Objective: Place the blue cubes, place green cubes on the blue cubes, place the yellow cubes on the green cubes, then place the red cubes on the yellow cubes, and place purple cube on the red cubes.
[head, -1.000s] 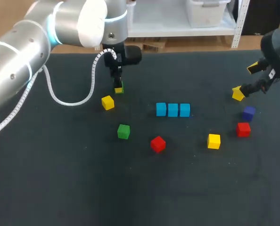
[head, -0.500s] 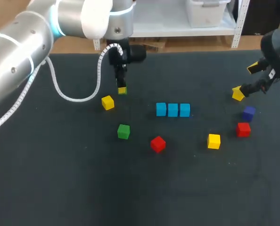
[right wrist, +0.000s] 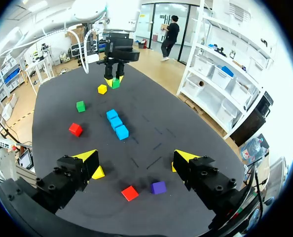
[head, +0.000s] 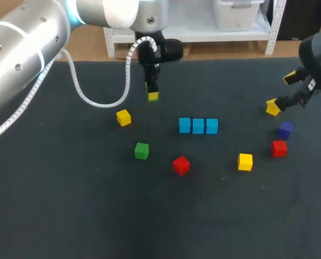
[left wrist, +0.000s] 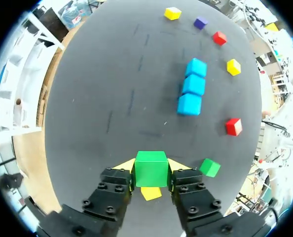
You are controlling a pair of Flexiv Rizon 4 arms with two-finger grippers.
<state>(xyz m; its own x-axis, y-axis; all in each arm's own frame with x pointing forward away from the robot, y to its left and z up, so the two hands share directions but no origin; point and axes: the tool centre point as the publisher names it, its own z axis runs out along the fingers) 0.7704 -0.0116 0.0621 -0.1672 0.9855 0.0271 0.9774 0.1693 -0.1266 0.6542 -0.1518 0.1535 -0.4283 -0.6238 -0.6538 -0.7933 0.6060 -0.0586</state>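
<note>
The small green cube (left wrist: 151,168) sits clamped between the yellow fingertips of the left gripper (head: 152,95), held clear of the dark table (head: 85,210). Over the last second it has been carried sideways, away from the loose yellow cube (head: 123,117) it hung beside and toward the row of three light-blue cubes (head: 198,125). It isn't over them yet and remains a little short, off the row's left end. To my eye that means the blue base is laid and the first green is on its way to it, while a second green cube (head: 141,150) waits on the table nearer the front. The left arm comes in from the left and reaches over the far part of the table, its wrist turned straight down so the fingers point at the cloth. The right gripper (right wrist: 136,160) hangs at the far right side with its fingers spread wide and nothing between them, another yellow cube (right wrist: 98,173) lying just beside one tip.
</note>
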